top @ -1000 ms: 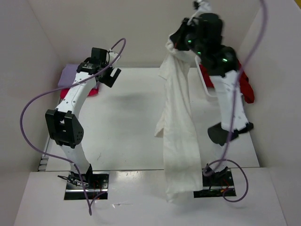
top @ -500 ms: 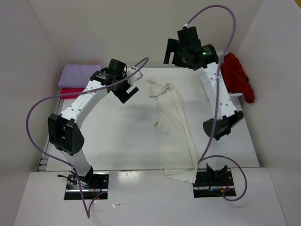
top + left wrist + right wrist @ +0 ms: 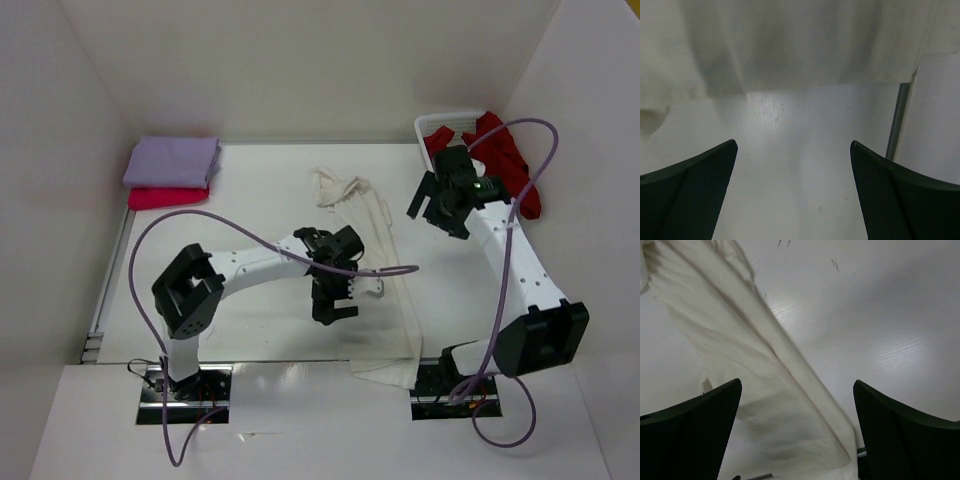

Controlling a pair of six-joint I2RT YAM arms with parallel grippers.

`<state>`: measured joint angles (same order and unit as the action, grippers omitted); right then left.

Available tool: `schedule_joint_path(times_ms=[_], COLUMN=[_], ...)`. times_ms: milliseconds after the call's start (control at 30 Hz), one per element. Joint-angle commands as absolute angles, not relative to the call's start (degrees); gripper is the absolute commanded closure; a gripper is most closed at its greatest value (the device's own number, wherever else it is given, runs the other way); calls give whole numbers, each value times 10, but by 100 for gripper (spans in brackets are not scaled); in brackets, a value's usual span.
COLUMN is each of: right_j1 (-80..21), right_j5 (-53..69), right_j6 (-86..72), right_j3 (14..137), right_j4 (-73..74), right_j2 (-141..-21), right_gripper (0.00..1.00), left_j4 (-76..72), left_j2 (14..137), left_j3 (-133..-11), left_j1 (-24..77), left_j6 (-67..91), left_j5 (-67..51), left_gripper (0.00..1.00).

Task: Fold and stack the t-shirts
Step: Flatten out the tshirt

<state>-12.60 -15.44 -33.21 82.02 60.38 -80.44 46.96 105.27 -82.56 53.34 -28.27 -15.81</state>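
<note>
top external: cream t-shirt (image 3: 368,235) lengthwise near-far

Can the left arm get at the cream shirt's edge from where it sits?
Probably yes. The left tool hangs open at the edge of the cream shirt, with only bare table between them in its wrist view.

One shirt (image 3: 372,228) lies lengthwise right of the worktop's (image 3: 220,250) middle, its near end hanging over the front edge. In the far-left corner, a top shirt (image 3: 172,160) lies on a bottom shirt (image 3: 165,198). In the far-right corner, a basket (image 3: 440,122) holds a fourth shirt (image 3: 510,160), which spills over its right rim. The left tool (image 3: 335,300) is at the long shirt's left edge, and the right tool (image 3: 430,210) is between that shirt and the basket.
</note>
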Motion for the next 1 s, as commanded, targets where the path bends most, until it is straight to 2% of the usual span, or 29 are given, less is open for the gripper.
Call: schedule_joint_path(times_ms=[0, 267, 533, 567, 600, 633, 733, 767, 867, 967], right_j1=[-115, -115, -108, -108, -108, -108, -108, -108, -103, -103], right_j5=[-125, -112, -79, -79, -73, -73, -68, -68, -68, -52], right_j6=[-352, -388, -410, -410, -415, -415, -420, -420, -420, -420], right_j3=[787, 703, 651, 651, 645, 645, 633, 633, 620, 605], right_j4=[542, 553, 535, 535, 535, 529, 524, 524, 512, 483], right_j2=[-723, -614, -539, -539, -533, -533, -527, -527, -517, -517], right_gripper=[4, 4, 5, 7, 7, 8, 11, 11, 12, 13], left_j4=[430, 353, 321, 321, 321, 321, 334, 334, 340, 334], left_j2=[1088, 1109, 1120, 1128, 1128, 1142, 1159, 1159, 1136, 1083], left_j3=[-809, -765, -751, -751, -751, -756, -770, -770, -770, -744], left_j1=[547, 648, 666, 666, 666, 666, 666, 666, 666, 656], left_j6=[-270, -257, -248, -255, -255, -255, -255, -255, -261, -261], left_j5=[-177, -158, -175, -184, -189, -189, -196, -196, -163, -69], left_gripper=[0, 0, 0, 4, 24, 39, 74, 100, 100, 100])
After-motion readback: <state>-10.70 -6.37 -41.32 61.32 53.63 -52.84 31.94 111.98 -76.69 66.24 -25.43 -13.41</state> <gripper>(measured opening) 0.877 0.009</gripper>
